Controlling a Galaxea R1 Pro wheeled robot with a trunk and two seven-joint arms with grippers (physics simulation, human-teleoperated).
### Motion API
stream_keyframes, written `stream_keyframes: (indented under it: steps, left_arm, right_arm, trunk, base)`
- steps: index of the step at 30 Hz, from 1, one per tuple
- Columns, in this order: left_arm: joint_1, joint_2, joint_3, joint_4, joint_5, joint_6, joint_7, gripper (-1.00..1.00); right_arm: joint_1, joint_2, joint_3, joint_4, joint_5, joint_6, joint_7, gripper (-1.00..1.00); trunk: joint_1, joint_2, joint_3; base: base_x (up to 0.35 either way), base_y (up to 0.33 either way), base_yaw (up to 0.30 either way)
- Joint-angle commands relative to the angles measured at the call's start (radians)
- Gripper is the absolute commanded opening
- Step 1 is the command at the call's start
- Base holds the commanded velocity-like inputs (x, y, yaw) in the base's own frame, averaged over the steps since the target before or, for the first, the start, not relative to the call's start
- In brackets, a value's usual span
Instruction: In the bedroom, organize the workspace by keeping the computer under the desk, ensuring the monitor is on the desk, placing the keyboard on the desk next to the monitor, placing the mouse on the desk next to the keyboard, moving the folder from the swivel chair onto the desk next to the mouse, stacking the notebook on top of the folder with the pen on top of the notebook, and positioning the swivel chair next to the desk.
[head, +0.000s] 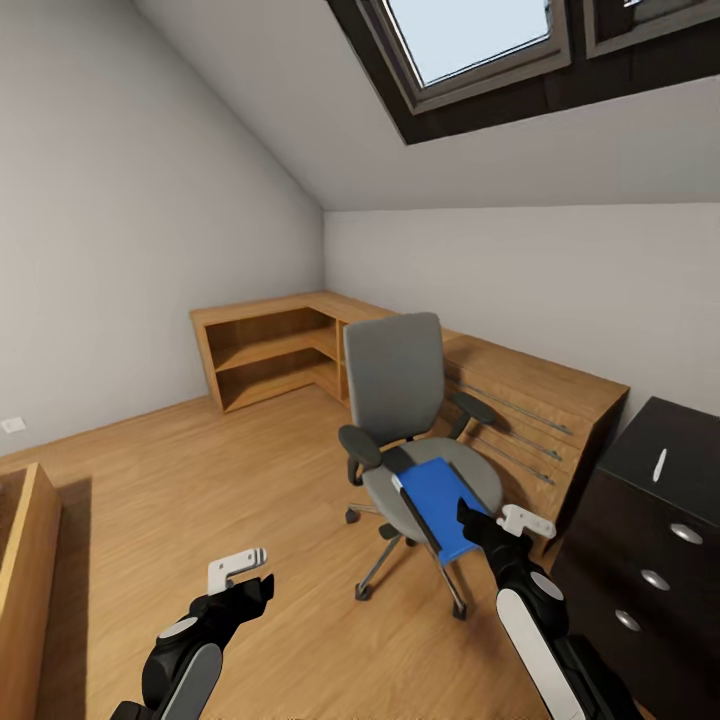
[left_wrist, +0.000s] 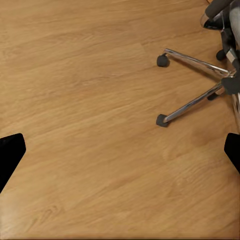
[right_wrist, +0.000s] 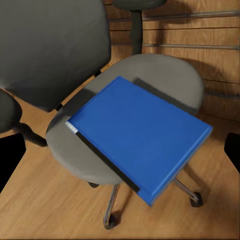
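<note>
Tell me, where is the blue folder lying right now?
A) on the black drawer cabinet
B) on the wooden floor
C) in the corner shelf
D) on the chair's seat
D: the folder lies flat on the grey seat of the chair, one corner jutting past the seat's front edge, and no gripper touches it.

Attic bedroom: sloped ceiling, skylight (head: 480, 40), wooden shelving (head: 275, 350), dresser (head: 660, 520).
</note>
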Motion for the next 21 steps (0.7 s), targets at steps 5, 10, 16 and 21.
stream_keyframes:
  steps: [5, 10, 16, 21]
  left_arm:
    - [-0.001, 0.001, -0.002, -0.008, 0.01, 0.002, 0.009, 1.0]
    - [-0.001, 0.001, 0.0, -0.012, 0.01, 0.002, 0.014, 1.0]
    - [-0.001, 0.0, 0.001, -0.012, 0.01, 0.002, 0.016, 1.0]
    - [-0.001, 0.0, 0.001, -0.012, 0.01, 0.002, 0.016, 1.0]
  right_arm:
    - [-0.001, -0.002, 0.002, -0.001, -0.005, 0.003, -0.007, 1.0]
    - [-0.001, -0.004, 0.0, 0.009, -0.006, 0.002, -0.003, 1.0]
    - [-0.001, -0.004, -0.039, 0.053, -0.006, -0.002, 0.002, 1.0]
    - [-0.001, -0.004, -0.076, 0.06, -0.006, -0.004, 0.026, 1.0]
  trunk:
    - [0.0, -0.001, -0.001]
    - [0.019, -0.036, -0.017]
    - [0.042, -0.078, -0.036]
    - [0.061, -0.113, -0.051]
  base:
    - [-0.028, 0.01, -0.003]
    - [0.0, 0.0, 0.0]
    - [0.0, 0.0, 0.0]
    - [0.0, 0.0, 0.0]
